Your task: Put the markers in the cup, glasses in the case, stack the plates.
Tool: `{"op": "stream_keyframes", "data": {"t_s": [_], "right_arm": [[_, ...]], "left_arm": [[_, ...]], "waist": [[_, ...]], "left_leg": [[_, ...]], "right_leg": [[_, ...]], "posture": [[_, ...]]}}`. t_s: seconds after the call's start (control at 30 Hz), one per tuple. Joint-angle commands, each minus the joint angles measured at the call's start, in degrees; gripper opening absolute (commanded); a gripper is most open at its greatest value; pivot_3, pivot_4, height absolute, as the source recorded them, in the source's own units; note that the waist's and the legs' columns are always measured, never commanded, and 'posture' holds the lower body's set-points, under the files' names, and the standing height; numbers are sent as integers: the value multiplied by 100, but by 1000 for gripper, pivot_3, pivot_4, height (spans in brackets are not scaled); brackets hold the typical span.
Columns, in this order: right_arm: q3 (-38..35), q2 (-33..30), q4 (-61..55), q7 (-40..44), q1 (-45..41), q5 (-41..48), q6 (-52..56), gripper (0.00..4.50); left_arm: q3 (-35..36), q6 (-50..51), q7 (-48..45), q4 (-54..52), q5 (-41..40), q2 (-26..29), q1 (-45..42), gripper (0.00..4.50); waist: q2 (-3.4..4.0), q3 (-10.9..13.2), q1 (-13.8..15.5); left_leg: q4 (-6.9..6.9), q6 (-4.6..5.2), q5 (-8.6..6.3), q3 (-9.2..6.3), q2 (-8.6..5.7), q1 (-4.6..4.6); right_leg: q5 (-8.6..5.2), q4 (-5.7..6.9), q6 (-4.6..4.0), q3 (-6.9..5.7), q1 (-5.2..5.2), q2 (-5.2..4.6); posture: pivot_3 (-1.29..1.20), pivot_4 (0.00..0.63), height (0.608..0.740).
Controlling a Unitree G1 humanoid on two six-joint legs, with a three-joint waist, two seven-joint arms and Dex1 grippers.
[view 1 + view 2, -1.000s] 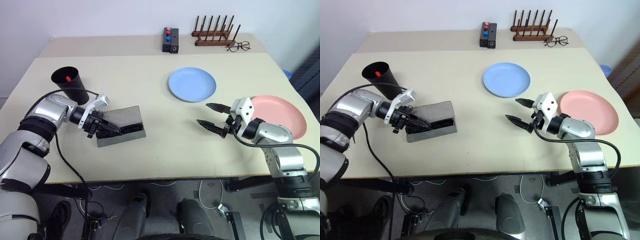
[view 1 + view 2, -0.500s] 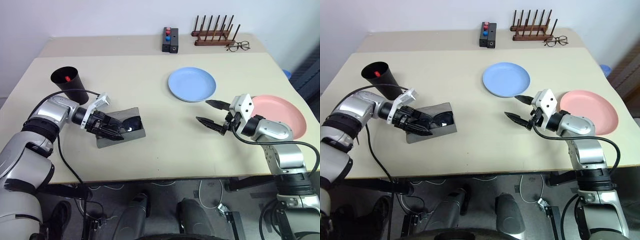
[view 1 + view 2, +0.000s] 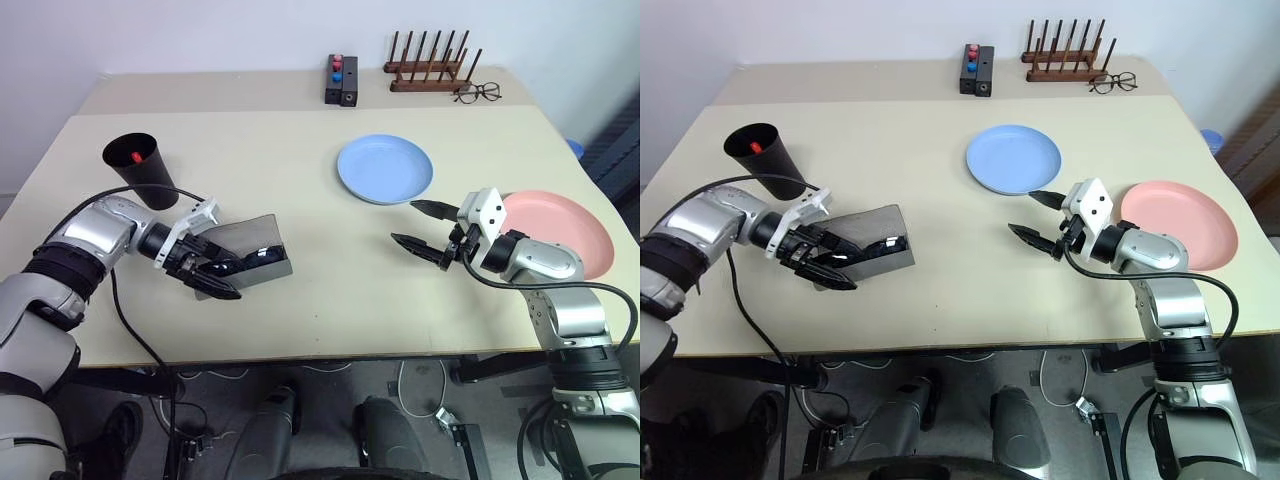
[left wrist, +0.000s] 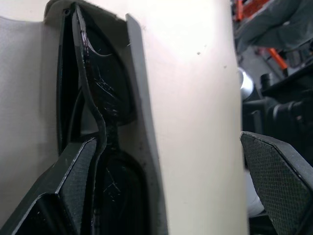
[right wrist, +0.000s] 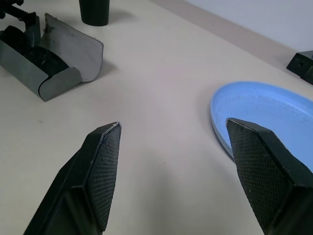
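The grey case (image 3: 248,238) lies open near the table's left front. The black sunglasses (image 4: 100,117) rest inside it, also visible at the glasses (image 3: 262,257). My left gripper (image 3: 232,280) is open at the case's front edge, with one finger beside the glasses and nothing held. The black cup (image 3: 140,170) stands behind that arm, and a red-capped marker (image 3: 135,157) is in it. My right gripper (image 3: 403,224) hovers open and empty between the light blue plate (image 3: 385,168) and the pink plate (image 3: 562,232).
A wooden rack (image 3: 428,72), wire-rimmed eyeglasses (image 3: 477,93) and a black block (image 3: 341,80) with red and blue tops stand along the far edge. Bare table lies between the case and my right gripper.
My left gripper has opened and let go of the glasses, which now lie in the case. It has drawn back slightly toward the case's front edge. The right arm has kept still.
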Motion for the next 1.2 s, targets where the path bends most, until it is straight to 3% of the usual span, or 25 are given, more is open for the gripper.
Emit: {"op": "stream_keyframes", "data": {"t_s": [0.03, 0.5, 0.83, 0.93, 1.07, 1.17, 1.2], "right_arm": [[-51, 13, -131, -28, -139, 19, -40, 3484], [-7, 101, -112, -37, -181, 18, -53, 3484], [24, 126, -17, -18, -219, -33, -122, 3484], [28, 133, 15, -7, -237, -35, -139, 3484], [39, 146, 69, 5, -264, -40, -183, 3484], [41, 146, 94, 15, -269, -43, -217, 3484], [40, 146, 102, 18, -270, -43, -223, 3484]], "left_arm": [[368, -151, -23, 135, 6, -20, -29, 4447], [1066, -695, -23, 808, 560, -269, -361, 4447], [1477, -468, -23, 514, 495, -180, -546, 4447], [1939, -30, -23, 658, 384, -337, -792, 3591], [2843, 422, 168, 1315, 473, -706, -1218, 1558], [3191, -226, 814, 1670, 973, -884, -1237, 14], [3235, -496, 1110, 1787, 1204, -932, -1232, 14]], "waist": [[0, 0, -1], [0, 0, -3], [0, 0, -4], [0, 0, 2], [-1, 0, 4], [0, 0, -22], [0, 0, -32]], "left_leg": [[0, 0, 0, 0, 0, 0], [0, 0, 0, 1, 0, 0], [0, 0, 0, 2, 0, 0], [0, 0, 0, 1, 0, 0], [1, 0, 0, 1, -1, -1], [-1, 0, 0, 2, -1, 2], [-2, 0, 0, 4, 0, 3]], "right_leg": [[0, 0, 0, 0, 0, 0], [0, 0, 0, 0, 0, -1], [0, 0, 1, 0, 0, 0], [0, 0, 1, -1, 0, 1], [0, -1, 2, -7, 2, 2], [0, -1, 3, -6, 2, 1], [0, -1, 3, -5, 2, 1]], "posture": [[0, 150, 738], [0, 150, 738], [0, 150, 738], [0, 150, 738], [0, 150, 738], [0, 150, 738], [0, 150, 738]]}}
